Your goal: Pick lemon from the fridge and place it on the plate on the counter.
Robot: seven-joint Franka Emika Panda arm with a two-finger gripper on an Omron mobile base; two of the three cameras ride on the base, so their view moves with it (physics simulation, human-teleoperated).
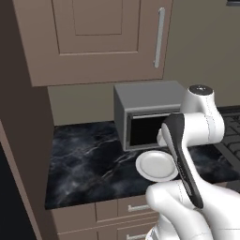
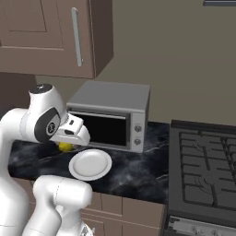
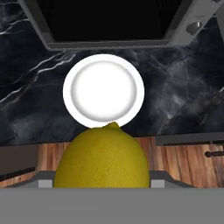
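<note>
My gripper [image 3: 101,184] is shut on the lemon [image 3: 101,157], a bright yellow fruit that bulges up between the fingers at the bottom of the hand view. In the right base view the lemon [image 2: 65,147] peeks out under the hand, just left of the plate [image 2: 90,164] and above the counter [image 2: 138,171]. The white round plate [image 3: 103,90] lies empty on the black marble counter [image 3: 183,96], directly beyond the lemon. From the left base view the plate [image 1: 156,165] sits in front of the microwave, partly behind my arm. The fridge is out of view.
A grey microwave [image 2: 110,115] stands closed right behind the plate. A dark stove top [image 2: 203,170] lies to the right. Brown wall cabinets [image 1: 103,37] hang above, and drawers with silver handles [image 1: 126,208] run below the counter's front edge.
</note>
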